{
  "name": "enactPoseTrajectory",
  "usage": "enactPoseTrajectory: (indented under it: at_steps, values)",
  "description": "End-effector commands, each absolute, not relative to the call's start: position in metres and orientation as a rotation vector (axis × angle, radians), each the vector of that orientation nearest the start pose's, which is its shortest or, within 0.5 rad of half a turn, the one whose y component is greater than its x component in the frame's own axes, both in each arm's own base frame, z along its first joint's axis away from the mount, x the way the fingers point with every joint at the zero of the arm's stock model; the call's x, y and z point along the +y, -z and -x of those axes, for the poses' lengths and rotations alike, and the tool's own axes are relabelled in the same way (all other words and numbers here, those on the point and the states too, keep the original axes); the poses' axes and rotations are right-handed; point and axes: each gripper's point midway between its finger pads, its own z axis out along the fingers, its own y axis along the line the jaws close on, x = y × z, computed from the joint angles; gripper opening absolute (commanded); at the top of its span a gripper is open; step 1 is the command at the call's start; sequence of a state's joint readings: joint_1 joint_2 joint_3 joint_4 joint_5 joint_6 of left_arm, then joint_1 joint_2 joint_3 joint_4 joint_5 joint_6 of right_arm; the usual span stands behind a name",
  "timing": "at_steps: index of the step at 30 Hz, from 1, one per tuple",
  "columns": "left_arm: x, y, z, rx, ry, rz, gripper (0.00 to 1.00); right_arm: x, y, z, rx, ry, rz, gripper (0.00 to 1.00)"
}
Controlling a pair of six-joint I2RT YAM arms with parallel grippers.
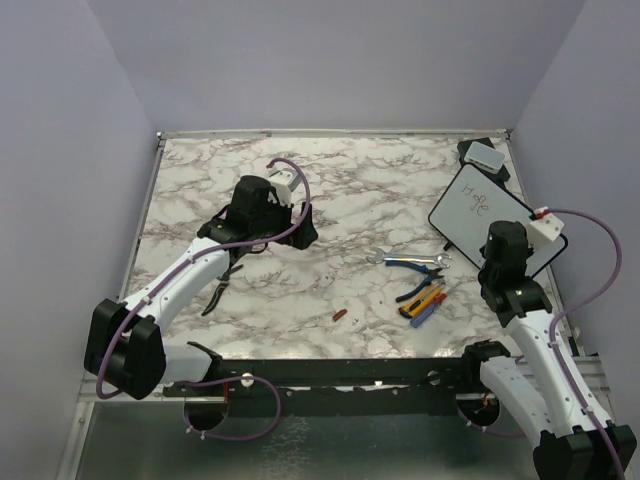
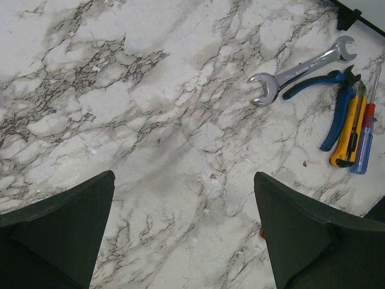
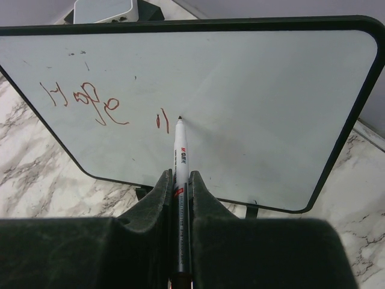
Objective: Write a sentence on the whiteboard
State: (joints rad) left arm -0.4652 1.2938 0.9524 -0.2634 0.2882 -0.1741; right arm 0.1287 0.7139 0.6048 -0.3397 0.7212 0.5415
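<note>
At the table's [image 2: 120, 90] right side, the right gripper [image 3: 179, 180] is clamped tight on a marker [image 3: 180, 147]. Over the marble middle, the left gripper [image 2: 183, 198] hangs spread wide, holding nothing. The marker's tip meets the whiteboard [image 3: 271, 108], which sits by the right edge and bears red handwriting.
</note>
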Motion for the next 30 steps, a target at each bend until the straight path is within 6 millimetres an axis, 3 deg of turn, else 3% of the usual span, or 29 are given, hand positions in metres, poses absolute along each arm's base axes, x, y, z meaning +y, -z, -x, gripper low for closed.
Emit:
enactPoseTrajectory:
  at_steps: [1, 14, 22, 30]
  values:
    - [-0.221, -0.179, -0.303, 2.136, 0.694, -0.519, 0.99, -0.077, -0.189, -0.258, 1.719, 0.342, -0.852, 0.0]
    - [-0.222, -0.18, -0.303, 2.133, 0.694, -0.521, 0.99, -0.082, -0.2, -0.252, 1.673, 0.356, -0.883, 0.0]
    - [-0.222, -0.179, -0.303, 2.135, 0.692, -0.522, 0.99, -0.079, -0.208, -0.258, 1.649, 0.323, -0.85, 0.0]
    - [-0.222, -0.18, -0.303, 2.135, 0.691, -0.52, 0.99, -0.074, -0.203, -0.266, 1.68, 0.31, -0.815, 0.0]
